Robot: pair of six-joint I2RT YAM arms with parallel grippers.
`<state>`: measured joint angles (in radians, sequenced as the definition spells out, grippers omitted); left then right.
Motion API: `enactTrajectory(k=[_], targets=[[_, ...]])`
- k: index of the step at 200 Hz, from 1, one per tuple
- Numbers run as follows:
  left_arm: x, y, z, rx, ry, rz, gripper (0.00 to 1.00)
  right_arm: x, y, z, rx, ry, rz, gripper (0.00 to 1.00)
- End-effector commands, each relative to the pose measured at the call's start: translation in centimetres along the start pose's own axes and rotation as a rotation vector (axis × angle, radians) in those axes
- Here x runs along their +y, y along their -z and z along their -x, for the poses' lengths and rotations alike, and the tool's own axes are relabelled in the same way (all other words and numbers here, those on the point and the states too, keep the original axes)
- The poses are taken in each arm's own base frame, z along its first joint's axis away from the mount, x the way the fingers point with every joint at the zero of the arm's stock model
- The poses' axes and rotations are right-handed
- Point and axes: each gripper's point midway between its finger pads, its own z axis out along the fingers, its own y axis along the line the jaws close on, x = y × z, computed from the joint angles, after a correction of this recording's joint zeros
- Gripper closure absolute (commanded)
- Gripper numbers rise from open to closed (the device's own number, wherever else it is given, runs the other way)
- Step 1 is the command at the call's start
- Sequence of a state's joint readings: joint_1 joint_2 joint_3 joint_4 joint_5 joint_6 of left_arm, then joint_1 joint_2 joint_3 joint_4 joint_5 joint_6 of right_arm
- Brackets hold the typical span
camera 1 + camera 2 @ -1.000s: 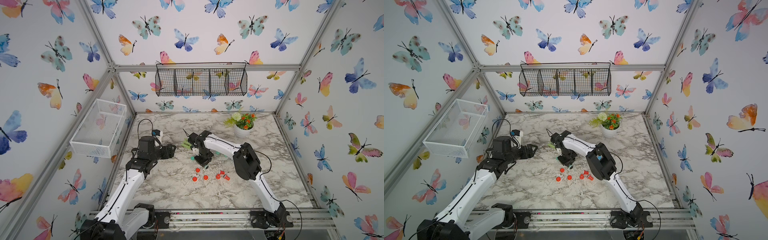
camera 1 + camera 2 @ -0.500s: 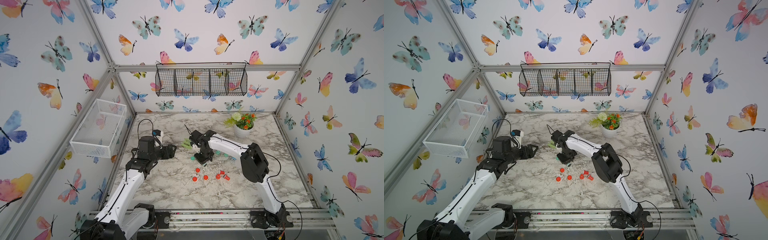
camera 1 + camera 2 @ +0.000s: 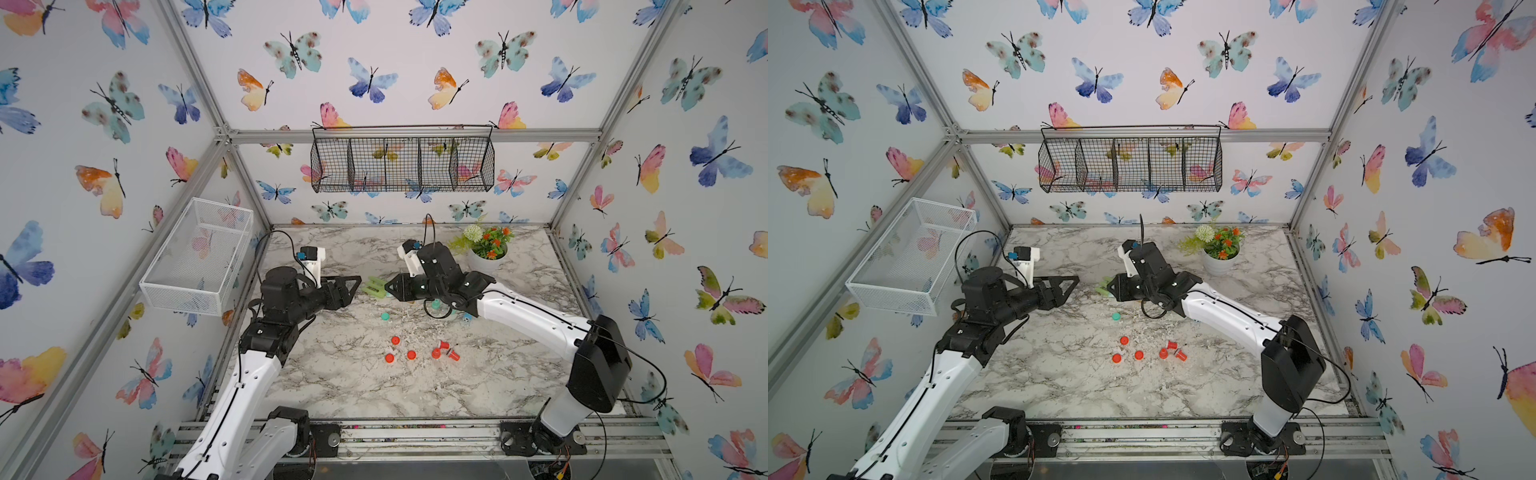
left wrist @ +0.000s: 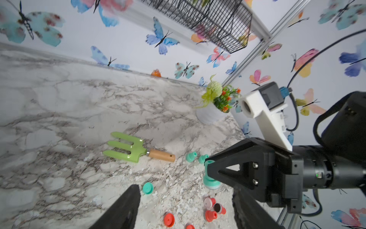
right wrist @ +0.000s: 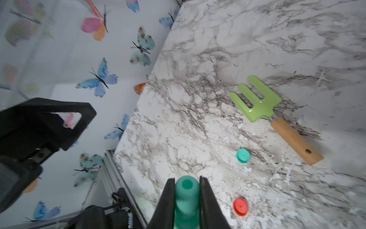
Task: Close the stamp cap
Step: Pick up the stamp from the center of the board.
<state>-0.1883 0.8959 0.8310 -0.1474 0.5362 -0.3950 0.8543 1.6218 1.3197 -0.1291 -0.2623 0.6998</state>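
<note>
My right gripper (image 5: 187, 180) is shut on a teal stamp (image 5: 187, 196), held above the table with its hollow handle end outward. In both top views this gripper (image 3: 389, 287) (image 3: 1110, 287) points left, toward my left gripper (image 3: 356, 286) (image 3: 1075, 282). The left wrist view shows the stamp (image 4: 209, 178) between the black jaws with its pale pad end low. A teal cap (image 3: 385, 316) (image 3: 1116, 316) (image 4: 148, 188) (image 5: 243, 156) lies flat on the marble below the gap between the grippers. My left gripper (image 4: 185, 190) is open and holds nothing.
A green garden fork (image 3: 376, 286) (image 4: 128, 147) (image 5: 257, 99) lies just behind the grippers. Red stamps and caps (image 3: 415, 353) are scattered nearer the front. Two more teal stamps (image 4: 191, 156) lie under my right arm. A flower pot (image 3: 486, 253) stands at the back right.
My right gripper has risen from the table with the teal stamp and swung level toward the left gripper. The left arm has risen too.
</note>
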Motion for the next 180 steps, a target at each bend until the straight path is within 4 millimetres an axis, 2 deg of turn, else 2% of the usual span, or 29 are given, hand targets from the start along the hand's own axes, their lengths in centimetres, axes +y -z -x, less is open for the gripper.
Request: enactTrajectory(k=[1,28,51,73,135,180], targets=[[-4.4,1.3,2.9,-0.079,-0.045,-0.145,0.24,5.3,2.3,4.3,-0.180,-0.177,0.260,0.88],[-7.9,1.6,3.4,-0.093,-0.131,-0.233,0.26,6.9,4.1,5.4,-0.244,-0.367,0.414,0.87],[-10.5,1.1,2.7,-0.087,-0.224,-0.277,0.31,7.4,4.4,5.4,-0.233,-0.504,0.509,0.88],[-11.6,0.3,1.8,-0.067,-0.250,-0.290,0.37,8.1,5.1,5.5,-0.224,-0.562,0.572,0.88],[-7.8,-0.9,1.9,-0.119,-0.238,-0.084,0.50,8.6,6.9,5.8,-0.238,-0.609,0.601,0.89],[-8.2,-1.5,1.7,-0.104,-0.280,-0.113,0.51,8.9,7.2,5.7,-0.225,-0.611,0.614,0.89]])
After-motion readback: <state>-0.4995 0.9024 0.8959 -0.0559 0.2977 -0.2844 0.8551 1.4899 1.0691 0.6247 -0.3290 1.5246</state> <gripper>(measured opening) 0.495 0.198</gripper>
